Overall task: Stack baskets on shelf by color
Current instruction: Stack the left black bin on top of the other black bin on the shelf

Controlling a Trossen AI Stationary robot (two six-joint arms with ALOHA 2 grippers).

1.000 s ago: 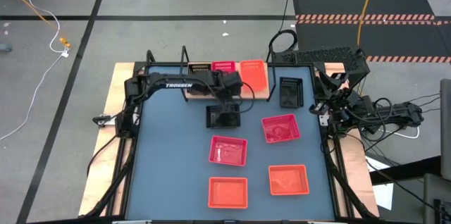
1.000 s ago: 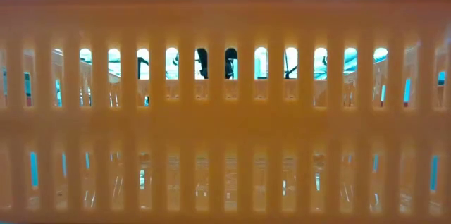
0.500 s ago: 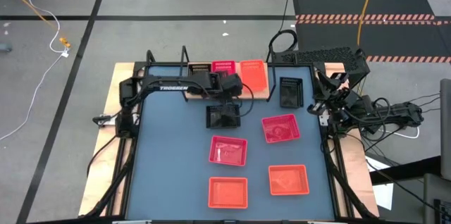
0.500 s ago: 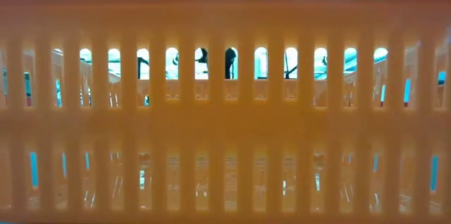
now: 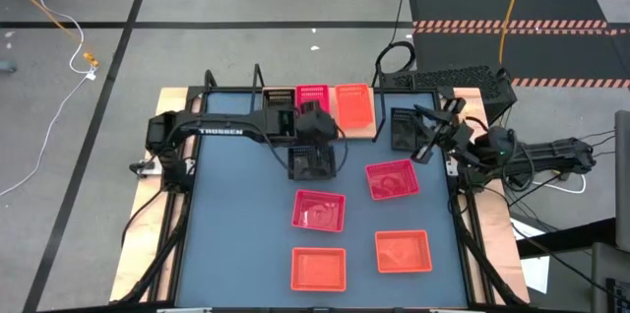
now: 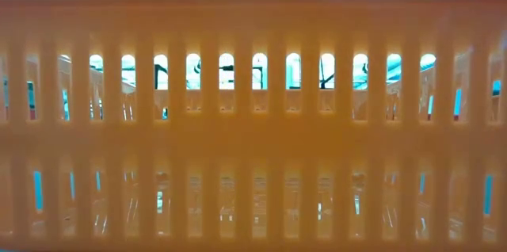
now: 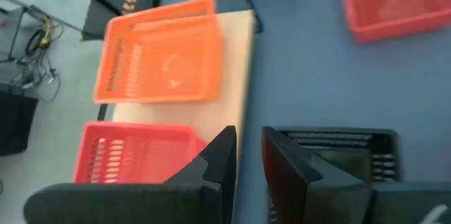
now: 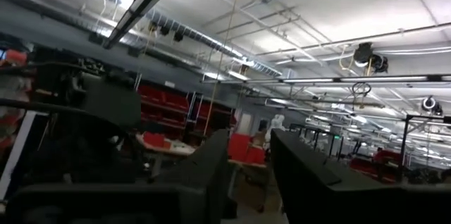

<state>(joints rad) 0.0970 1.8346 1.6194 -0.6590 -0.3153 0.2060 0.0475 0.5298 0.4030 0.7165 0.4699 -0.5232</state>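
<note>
**Three baskets on shelf, six on table, both grippers empty**

Table: dark blue; holds everything below.

Shelf: wooden board at the table's far edge, centre. One layer of baskets in a row, nothing stacked:
- black shelf basket at the left end, partly under the left arm
- pink shelf basket in the middle
- orange shelf basket at the right end, touching the pink one or just beside it, can't tell which

Left arm reaches in from the table's left side, across the shelf front. Right arm comes in from the right edge, wrist tilted up toward the room ceiling.

Baskets on the table, all flat and apart from each other:
- near black basket, just in front of the shelf
- far black basket, just beside the shelf's right end
- right pink basket and left pink basket, mid-table
- right orange basket and left orange basket, front row

Low view is filled by a slotted basket wall; can't tell which basket.

Left gripper: over the shelf's front edge, above the near black basket. Narrow gap, nothing between the fingers.

Right gripper: next to the far black basket. Moderate gap, nothing held.
</note>
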